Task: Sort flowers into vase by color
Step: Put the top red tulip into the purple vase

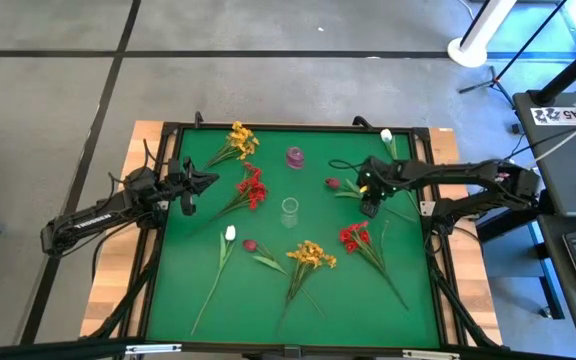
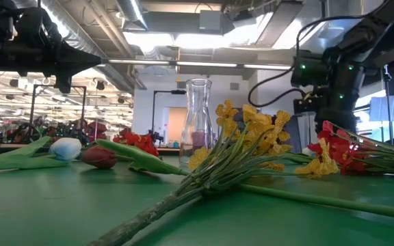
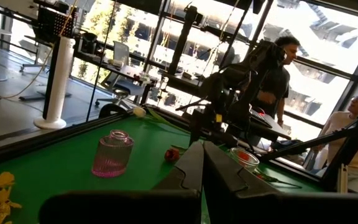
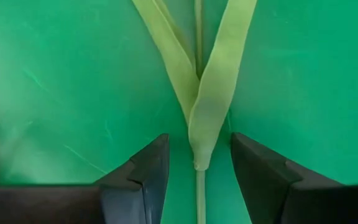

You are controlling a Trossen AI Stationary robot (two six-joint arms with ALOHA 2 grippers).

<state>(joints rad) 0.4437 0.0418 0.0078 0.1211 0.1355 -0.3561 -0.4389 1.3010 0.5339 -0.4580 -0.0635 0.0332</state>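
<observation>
The right pincer (image 4: 197, 158) hangs low over the green counter (image 1: 188, 300), fingers apart, a thin green flower stem (image 4: 199, 186) running between them with its two pale leaves (image 4: 207, 93) forking just ahead. The step appears to be picking up this flower, the maroon-budded one (image 1: 332, 183) lying beside the pincer in the high view. Next, the fingers would need to close squarely on the stem before lifting it toward the clear vase (image 1: 289, 211), which stands well off to the pincer's side. The left pincer (image 1: 186, 196) waits with its fingers together above the left edge.
</observation>
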